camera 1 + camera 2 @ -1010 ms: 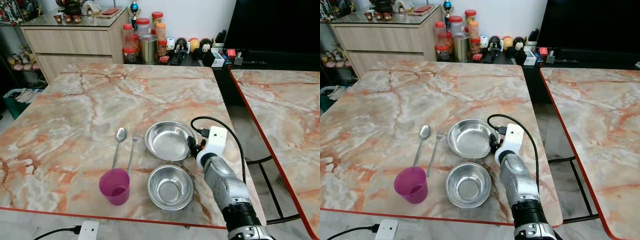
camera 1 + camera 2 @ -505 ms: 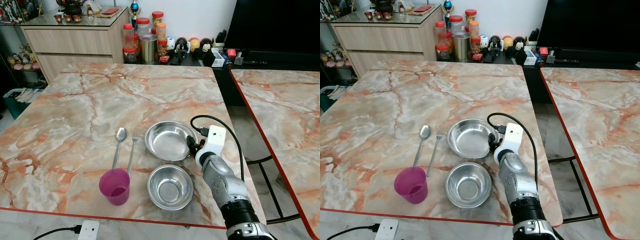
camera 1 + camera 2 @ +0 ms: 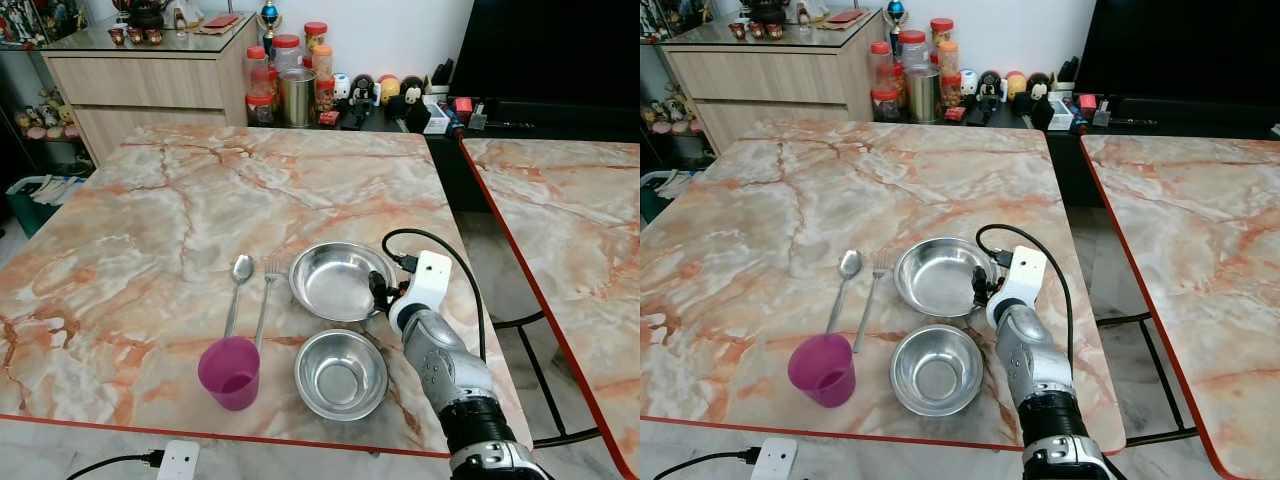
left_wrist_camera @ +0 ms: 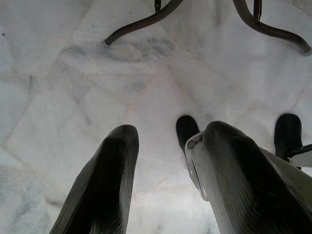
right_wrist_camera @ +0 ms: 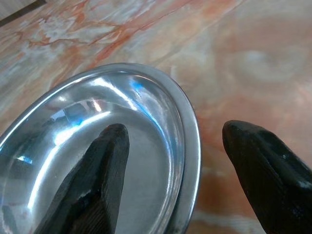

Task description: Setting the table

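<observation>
Two fingers of our right gripper (image 5: pixel 170 161) straddle, spread and unclenched, the rim of the plate (image 3: pixel 335 280) at frame centre, so closing off-centre could skid it into the bowl (image 3: pixel 340 373).

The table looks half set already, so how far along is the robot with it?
Laid out near the table edge: a spoon, a fork, a purple cup and a small steel bowl. In hand: the right claw is open astride the rim of the larger steel dish, one finger inside, one outside, not yet closed. Left: probably gripping and placing that dish.
</observation>
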`<state>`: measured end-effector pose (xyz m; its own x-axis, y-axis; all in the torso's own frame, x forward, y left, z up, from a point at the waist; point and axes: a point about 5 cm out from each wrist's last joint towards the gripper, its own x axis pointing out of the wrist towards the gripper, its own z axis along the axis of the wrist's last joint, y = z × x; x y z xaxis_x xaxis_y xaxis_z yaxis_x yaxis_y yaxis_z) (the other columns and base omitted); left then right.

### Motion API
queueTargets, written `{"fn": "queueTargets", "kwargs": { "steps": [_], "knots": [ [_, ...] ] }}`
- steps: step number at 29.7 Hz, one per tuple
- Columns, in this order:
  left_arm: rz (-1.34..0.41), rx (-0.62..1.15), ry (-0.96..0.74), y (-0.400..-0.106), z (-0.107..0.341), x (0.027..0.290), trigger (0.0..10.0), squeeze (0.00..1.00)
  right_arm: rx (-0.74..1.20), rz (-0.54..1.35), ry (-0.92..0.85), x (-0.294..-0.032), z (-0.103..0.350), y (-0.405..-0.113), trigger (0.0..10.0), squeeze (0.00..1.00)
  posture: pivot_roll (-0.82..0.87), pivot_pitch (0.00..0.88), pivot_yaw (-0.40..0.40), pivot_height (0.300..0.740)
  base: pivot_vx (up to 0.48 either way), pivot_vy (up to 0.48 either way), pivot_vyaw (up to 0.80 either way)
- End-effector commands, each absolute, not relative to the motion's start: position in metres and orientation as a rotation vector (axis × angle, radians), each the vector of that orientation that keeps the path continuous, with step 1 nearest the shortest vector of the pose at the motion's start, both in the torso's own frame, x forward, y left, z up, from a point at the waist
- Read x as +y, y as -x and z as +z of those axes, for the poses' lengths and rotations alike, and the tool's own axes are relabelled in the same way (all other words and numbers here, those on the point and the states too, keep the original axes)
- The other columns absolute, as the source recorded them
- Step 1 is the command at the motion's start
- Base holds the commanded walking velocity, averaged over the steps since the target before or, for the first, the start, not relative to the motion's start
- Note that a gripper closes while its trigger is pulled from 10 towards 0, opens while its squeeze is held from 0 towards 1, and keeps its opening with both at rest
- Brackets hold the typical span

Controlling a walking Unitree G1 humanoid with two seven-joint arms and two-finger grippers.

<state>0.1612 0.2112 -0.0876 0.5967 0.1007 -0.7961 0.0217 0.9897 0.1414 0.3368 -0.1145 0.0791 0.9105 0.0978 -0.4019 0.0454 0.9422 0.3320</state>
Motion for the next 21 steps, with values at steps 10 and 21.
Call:
{"fn": "queueTargets", "kwargs": {
  "steps": [10, 21],
  "knots": [
    [0.060, 0.941, -0.143, -0.1607, -0.0879, 0.2127, 10.0, 0.00, 0.463, 0.043, -0.401, -0.1067, 0.0818, -0.3445, 10.0, 0.00, -0.03, 0.000, -0.056, 0.740, 0.000, 0.000, 0.00],
    [0.060, 0.943, -0.138, -0.1604, -0.0884, 0.2108, 10.0, 0.00, 0.475, 0.035, -0.415, -0.1077, 0.0799, -0.3463, 10.0, 0.00, -0.03, 0.000, -0.054, 0.740, 0.000, 0.000, 0.00]
  ]
}}
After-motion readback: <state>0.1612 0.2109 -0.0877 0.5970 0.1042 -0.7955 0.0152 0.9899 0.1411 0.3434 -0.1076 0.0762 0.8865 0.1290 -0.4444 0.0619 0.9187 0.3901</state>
